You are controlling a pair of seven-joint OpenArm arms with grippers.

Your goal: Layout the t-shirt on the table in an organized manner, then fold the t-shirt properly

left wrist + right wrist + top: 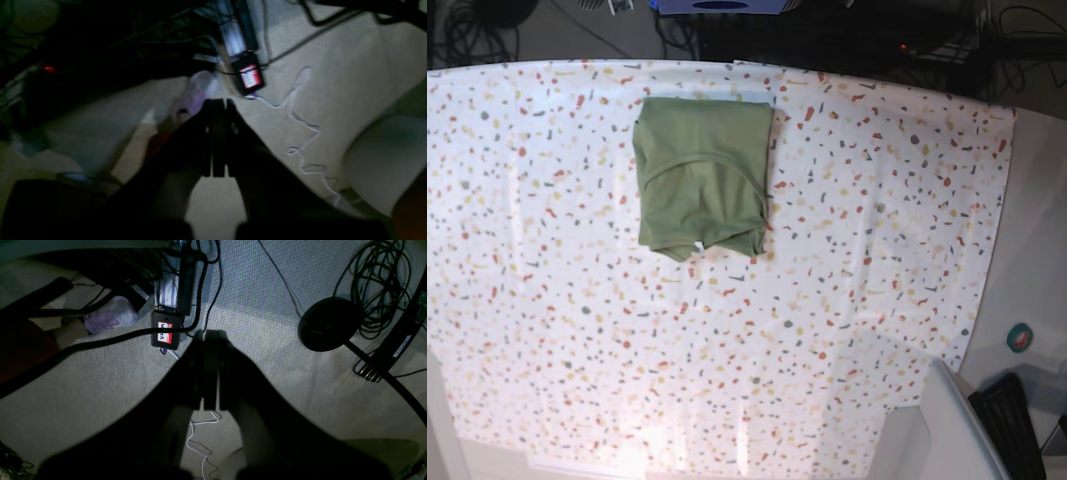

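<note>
t-shirt [704, 175] folded, no print — floor box label [164, 333] unreadable.

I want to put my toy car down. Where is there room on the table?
Lots of room: the table is bare right of the t-shirt, left of it, and all along the near side. Only the far middle is taken, by the folded shirt.

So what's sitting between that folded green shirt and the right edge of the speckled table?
Nothing: in the base view the table is bare speckled cloth from the t-shirt to its right edge.
</note>
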